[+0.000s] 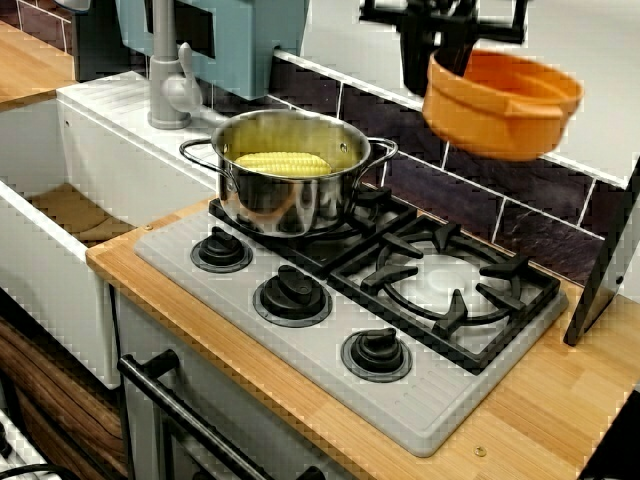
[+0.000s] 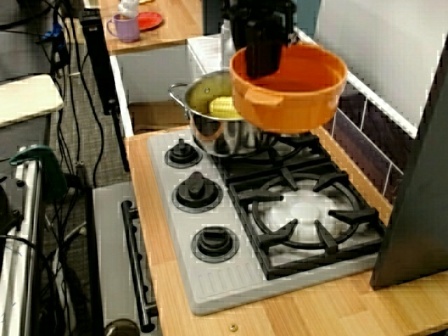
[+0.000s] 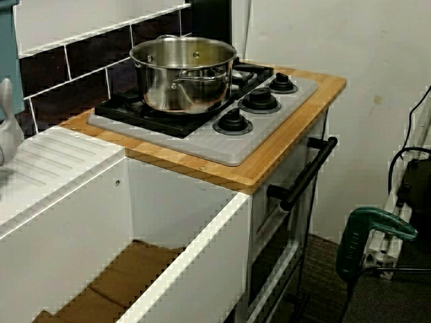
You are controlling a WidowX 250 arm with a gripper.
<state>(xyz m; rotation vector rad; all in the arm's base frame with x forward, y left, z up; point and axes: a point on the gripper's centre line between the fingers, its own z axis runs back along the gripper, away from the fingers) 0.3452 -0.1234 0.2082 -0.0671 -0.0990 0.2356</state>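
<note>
My black gripper (image 1: 440, 55) hangs above the back of the toy stove, shut on the rim of an orange pot (image 1: 500, 105) that tilts in the air, clear of everything. In the view from the stove's end, the gripper (image 2: 262, 52) pinches the orange pot's (image 2: 290, 91) far wall, just above and right of a steel pot (image 2: 210, 126). The steel pot (image 1: 290, 185) stands on the back left burner with a yellow corn cob (image 1: 283, 163) inside. The view from the sink side shows the steel pot (image 3: 185, 74) only; gripper and orange pot are outside it.
Below the orange pot lies a bare black burner grate (image 1: 450, 290). Three knobs (image 1: 292, 293) line the stove's front. A grey faucet (image 1: 165, 80) and white sink (image 1: 70, 215) sit left. A dark panel (image 1: 610, 270) leans at the right. A purple mug (image 2: 126, 28) stands on a far table.
</note>
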